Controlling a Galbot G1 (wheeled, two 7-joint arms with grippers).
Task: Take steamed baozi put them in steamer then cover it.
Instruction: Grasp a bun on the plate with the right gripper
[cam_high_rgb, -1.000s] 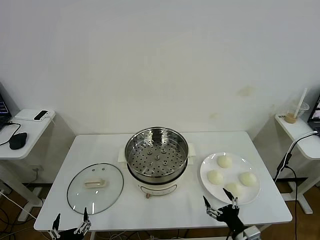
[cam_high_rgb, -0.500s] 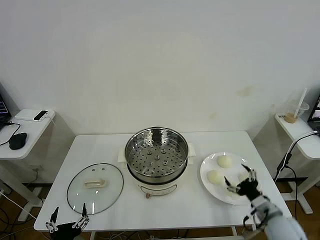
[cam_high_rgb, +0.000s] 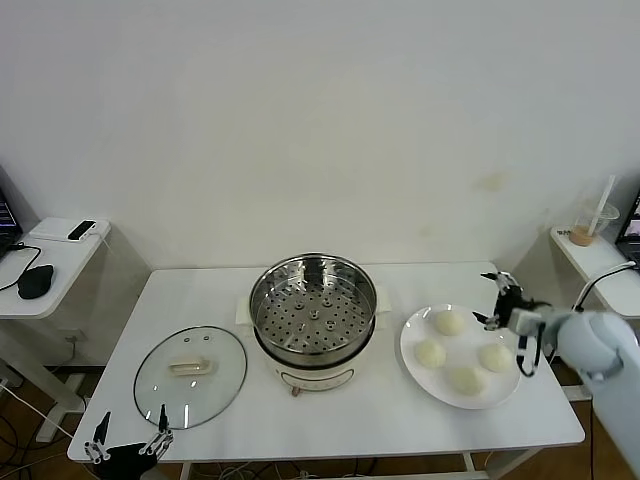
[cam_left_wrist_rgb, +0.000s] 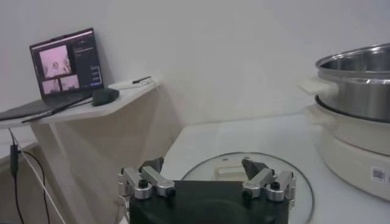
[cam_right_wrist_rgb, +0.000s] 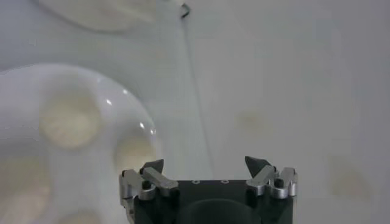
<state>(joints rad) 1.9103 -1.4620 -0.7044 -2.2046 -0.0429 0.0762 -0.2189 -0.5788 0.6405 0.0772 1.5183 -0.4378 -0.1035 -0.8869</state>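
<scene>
Right gripper (cam_high_rgb: 497, 297), fingers spread and empty, hangs just beyond the white plate (cam_high_rgb: 415, 330) holding four steamed baozi (cam_high_rgb: 430, 353). That plate sits right of the steamer (cam_high_rgb: 313, 305) on a white table (cam_high_rgb: 200, 295) against a pale wall. Left of the steamer lies the cover (cam_high_rgb: 190, 376); nearer than it, off the table's edge, the left gripper (cam_high_rgb: 128, 440) waits open. Its wrist view shows a laptop (cam_left_wrist_rgb: 61, 67) on the side desk.

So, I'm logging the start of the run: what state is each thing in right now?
steamer: uncovered, tray empty
glass lid: off, flat on table
four baozi: on white plate
right gripper: open, empty, above the plate's far edge
left gripper: open, empty, at table's near edge
</scene>
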